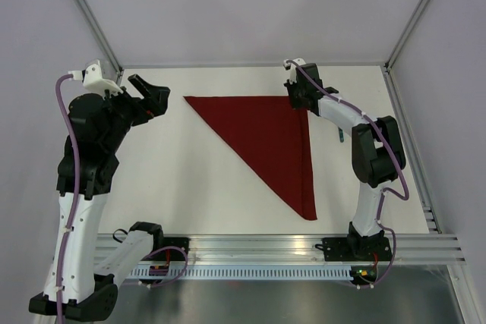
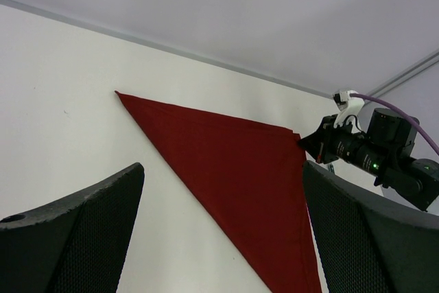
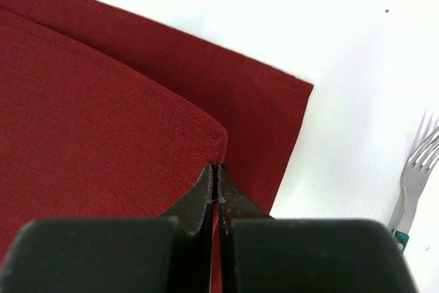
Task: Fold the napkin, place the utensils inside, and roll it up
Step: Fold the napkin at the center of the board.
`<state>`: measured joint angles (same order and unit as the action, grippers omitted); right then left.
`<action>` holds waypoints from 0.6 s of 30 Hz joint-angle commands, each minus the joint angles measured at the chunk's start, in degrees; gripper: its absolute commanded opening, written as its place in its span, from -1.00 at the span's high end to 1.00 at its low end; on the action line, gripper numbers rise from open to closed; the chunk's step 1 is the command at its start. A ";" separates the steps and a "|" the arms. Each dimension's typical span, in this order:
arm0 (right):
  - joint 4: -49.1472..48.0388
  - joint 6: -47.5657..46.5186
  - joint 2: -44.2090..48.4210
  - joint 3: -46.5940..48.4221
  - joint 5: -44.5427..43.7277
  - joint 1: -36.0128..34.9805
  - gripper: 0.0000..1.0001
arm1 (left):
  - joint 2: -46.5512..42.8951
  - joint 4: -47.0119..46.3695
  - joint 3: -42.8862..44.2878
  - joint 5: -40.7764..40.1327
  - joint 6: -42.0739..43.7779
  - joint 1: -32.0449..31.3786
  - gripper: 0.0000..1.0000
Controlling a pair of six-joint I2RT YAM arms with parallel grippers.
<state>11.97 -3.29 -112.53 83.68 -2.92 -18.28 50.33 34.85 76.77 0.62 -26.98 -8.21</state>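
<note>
The right gripper point(image 3: 217, 173) pinches the top layer's far-right corner of the triangle-folded napkin point(image 1: 273, 138). The left gripper point(image 1: 156, 98) hovers spread, far left. 1 fork point(image 3: 415, 176) lies right of the napkin.

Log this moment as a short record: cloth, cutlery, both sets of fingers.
napkin: dark red, folded into a triangle, lying on the white table
left fingers: open, empty, apart from the napkin, to its left
right fingers: shut on the napkin's far right corner, top layer slightly lifted
fork: on the table right of the napkin, outside it
step left: fork not yet placed inside
</note>
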 commanded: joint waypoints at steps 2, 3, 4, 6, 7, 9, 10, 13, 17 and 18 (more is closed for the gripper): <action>-0.98 -0.84 -0.58 3.68 -1.91 0.44 0.99 | 0.12 -1.89 -0.13 2.01 -0.97 0.03 -0.99; -1.07 -1.02 -0.85 3.86 -2.00 0.62 0.99 | 0.12 -1.89 -0.22 1.93 -0.97 0.12 -0.99; -1.07 -0.93 -1.02 3.95 -1.92 0.70 0.99 | 0.04 -1.89 -0.22 2.01 -1.05 0.12 -0.99; -0.89 -1.02 -1.46 4.30 -2.09 0.97 0.99 | 0.21 -1.80 -0.22 2.01 -1.05 0.03 -0.99; -0.89 -1.02 -1.64 4.39 -2.09 1.06 0.99 | 0.30 -1.80 -0.22 2.01 -1.05 0.12 -0.99; -0.98 -1.11 -1.99 4.65 -2.27 1.23 0.99 | 0.30 -1.89 -0.31 2.10 -1.05 0.12 -0.99; -0.98 -1.11 -2.08 4.74 -2.27 1.32 0.99 | 0.47 -1.89 -0.31 2.10 -0.97 0.03 -0.99; -0.89 -1.19 -2.43 5.00 -2.35 1.58 0.99 | 0.56 -1.89 -0.40 2.10 -1.14 0.03 -0.99; -1.07 -1.28 -2.78 5.27 -2.44 1.93 0.99 | 0.65 -1.89 -0.48 2.10 -1.05 0.03 -0.99; -1.07 -1.28 -2.78 5.27 -2.44 2.11 0.99 | 0.56 -1.89 -0.48 2.10 -1.05 0.03 -0.99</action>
<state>11.60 -3.92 -114.67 86.26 -3.92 -16.75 50.89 34.54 76.47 0.78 -26.98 -8.21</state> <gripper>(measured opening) 0.011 0.993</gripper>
